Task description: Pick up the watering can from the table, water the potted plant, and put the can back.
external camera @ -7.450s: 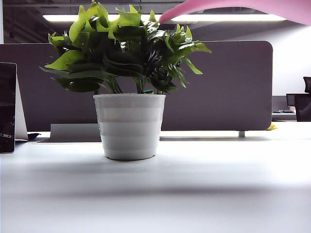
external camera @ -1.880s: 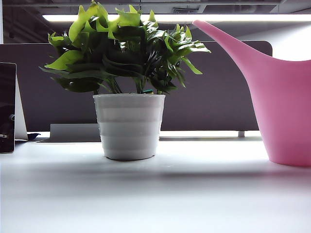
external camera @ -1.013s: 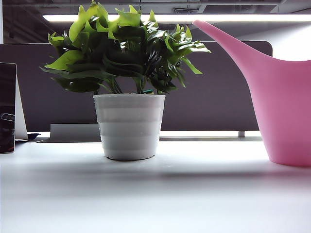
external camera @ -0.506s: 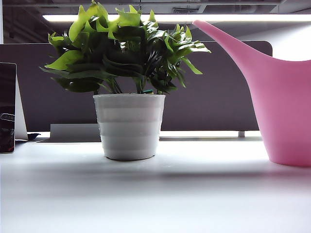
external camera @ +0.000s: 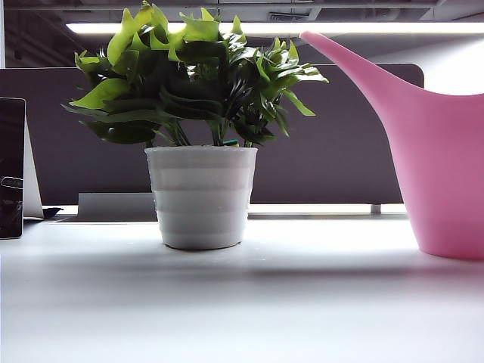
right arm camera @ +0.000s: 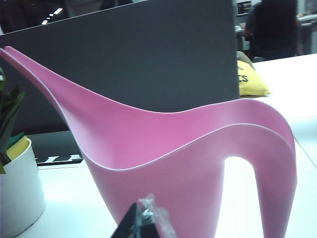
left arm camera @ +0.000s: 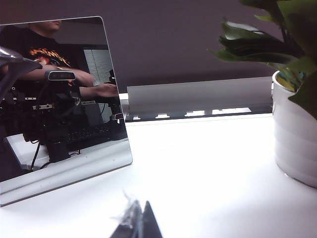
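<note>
Both claws empty: right claw [right arm camera: 143, 223] pressed together, just near watering can [external camera: 442, 162], which stands on desk [external camera: 242, 302] right of potted plant [external camera: 200, 121]; left claw [left arm camera: 137, 224] together, idle. Task looks abt finished.

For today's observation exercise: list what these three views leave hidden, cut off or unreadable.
- Watering can: exterior view's right edge cuts off its handle.
- Whether water is inside the can: its opaque wall hides it in both views.
- Potted plant: mostly cropped by the left wrist view's edge.
- Left end effector and right end effector: only shut tips show in their wrist views.
</note>
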